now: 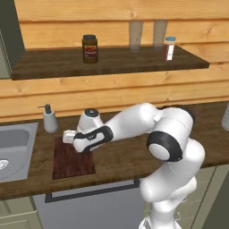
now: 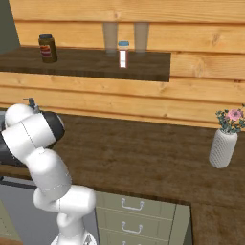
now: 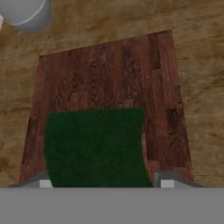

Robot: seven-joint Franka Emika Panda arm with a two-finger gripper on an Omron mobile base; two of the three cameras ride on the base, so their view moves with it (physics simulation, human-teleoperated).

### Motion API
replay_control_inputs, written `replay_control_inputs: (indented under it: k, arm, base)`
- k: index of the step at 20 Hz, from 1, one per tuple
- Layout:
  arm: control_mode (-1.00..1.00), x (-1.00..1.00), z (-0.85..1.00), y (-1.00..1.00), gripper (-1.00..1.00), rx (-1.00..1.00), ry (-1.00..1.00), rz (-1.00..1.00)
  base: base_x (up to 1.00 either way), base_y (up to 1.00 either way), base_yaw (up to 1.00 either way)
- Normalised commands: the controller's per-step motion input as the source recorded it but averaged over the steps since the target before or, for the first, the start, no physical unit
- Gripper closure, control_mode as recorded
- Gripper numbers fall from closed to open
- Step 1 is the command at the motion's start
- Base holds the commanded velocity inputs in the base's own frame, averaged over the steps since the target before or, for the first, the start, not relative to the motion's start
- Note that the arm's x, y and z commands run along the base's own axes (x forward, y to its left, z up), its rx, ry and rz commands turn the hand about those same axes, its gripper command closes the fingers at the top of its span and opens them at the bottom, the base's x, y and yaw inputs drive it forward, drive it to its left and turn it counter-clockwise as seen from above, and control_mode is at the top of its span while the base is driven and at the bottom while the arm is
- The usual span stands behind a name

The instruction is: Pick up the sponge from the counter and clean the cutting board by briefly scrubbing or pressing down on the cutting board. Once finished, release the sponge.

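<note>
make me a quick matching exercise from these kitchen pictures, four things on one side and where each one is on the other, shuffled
Things:
1. sponge
2. brown jar
3. soap dispenser
4. flower vase

Places:
A. on the wall shelf
B. on the counter, far from the sink
C. over the cutting board, between the gripper fingers
D. on the counter behind the cutting board, next to the sink

Pairs: 1-C, 2-A, 3-D, 4-B

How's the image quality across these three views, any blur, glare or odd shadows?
Left base view: even, flat light, no glare, soft focus; the arm casts little shadow on the cutting board. Right base view: similarly even, the vase slightly fuzzy. Hand view: blurriest, with the sponge a dark green patch, its right edge looking curved.
</note>
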Motion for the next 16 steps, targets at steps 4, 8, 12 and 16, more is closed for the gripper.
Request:
replay_control_inputs:
  k: [4,8,12,16]
  arm:
    - [-1.00,0.47,-0.03,0.76,1.00,-0.01,0.01,-0.19]
    - [-1.00,0.51,0.00,0.36,1.00,-0.02,0.00,-0.06]
    - [-1.00,0.45,0.01,0.31,1.00,-0.08,0.00,0.00]
    - [-1.00,0.56,0.00,0.27,1.00,-0.08,0.00,0.00]
  base:
    - [0.00,0.00,0.00]
    - [0.00,0.00,0.00]
    - [0.00,0.00,0.00]
    - [0.00,0.00,0.00]
